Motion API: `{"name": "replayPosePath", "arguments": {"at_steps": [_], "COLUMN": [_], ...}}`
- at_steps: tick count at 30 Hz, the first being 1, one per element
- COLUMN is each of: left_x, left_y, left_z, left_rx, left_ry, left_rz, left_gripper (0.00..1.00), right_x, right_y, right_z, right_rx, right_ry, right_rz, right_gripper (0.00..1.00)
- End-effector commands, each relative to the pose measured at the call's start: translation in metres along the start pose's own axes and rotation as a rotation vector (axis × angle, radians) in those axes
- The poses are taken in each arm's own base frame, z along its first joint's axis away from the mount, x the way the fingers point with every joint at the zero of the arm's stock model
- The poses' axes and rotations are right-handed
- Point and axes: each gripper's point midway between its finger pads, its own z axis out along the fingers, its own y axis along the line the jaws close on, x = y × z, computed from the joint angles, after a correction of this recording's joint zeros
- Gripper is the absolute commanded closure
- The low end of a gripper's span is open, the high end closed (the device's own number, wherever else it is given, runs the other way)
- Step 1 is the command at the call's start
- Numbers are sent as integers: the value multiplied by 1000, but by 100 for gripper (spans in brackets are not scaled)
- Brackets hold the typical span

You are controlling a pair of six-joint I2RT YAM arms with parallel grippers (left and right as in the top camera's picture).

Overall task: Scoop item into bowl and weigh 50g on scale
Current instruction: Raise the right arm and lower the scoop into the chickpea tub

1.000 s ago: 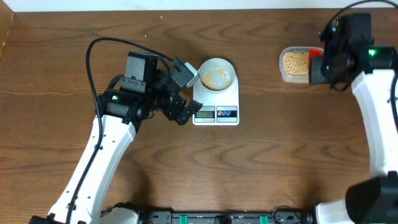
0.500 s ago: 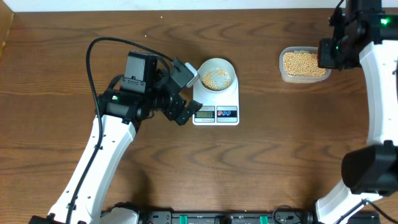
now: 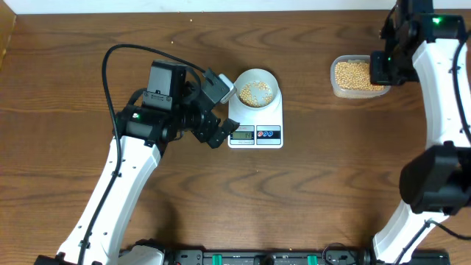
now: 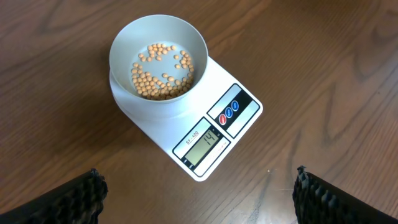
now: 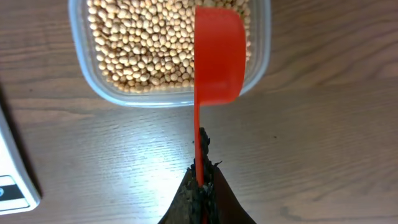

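The pale bowl (image 3: 256, 89) sits on the white scale (image 3: 255, 135) and holds a thin layer of tan beans (image 4: 163, 78). The scale's display (image 4: 208, 139) reads 14. My left gripper (image 3: 221, 110) stands wide open just left of the scale, with nothing between its fingers (image 4: 61, 200). My right gripper (image 5: 200, 177) is shut on the thin handle of a red scoop (image 5: 217, 56). The scoop's cup hangs over the right part of a clear tub (image 5: 261, 74) full of beans (image 3: 352, 73). No beans show on the scoop.
In the right wrist view, a corner of the scale (image 5: 12, 180) shows at the left edge. A black cable (image 3: 110, 66) loops over the left arm. Bare wooden tabletop (image 3: 331, 184) lies between the scale and the tub.
The right arm is still over the right end of the tub. The left arm, bowl and scale have not moved.
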Motion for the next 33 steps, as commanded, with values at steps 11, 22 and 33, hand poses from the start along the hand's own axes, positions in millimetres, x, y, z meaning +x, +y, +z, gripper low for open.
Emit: {"name": "replayPosePath", "arguments": {"at_steps": [11, 22, 33], "left_x": [1, 1, 1], "left_y": [-3, -3, -3], "left_z": [1, 1, 1], "left_rx": [14, 14, 14], "left_ry": [-1, -1, -1], "left_rz": [10, 10, 10], "left_gripper": [2, 2, 2], "right_x": [-14, -8, -8], "right_y": [13, 24, 40], "right_z": [20, 31, 30], "right_rx": [10, -51, -151], "right_ry": [-5, 30, 31], "right_rz": [-47, -64, -70], "right_gripper": [99, 99, 99]}}
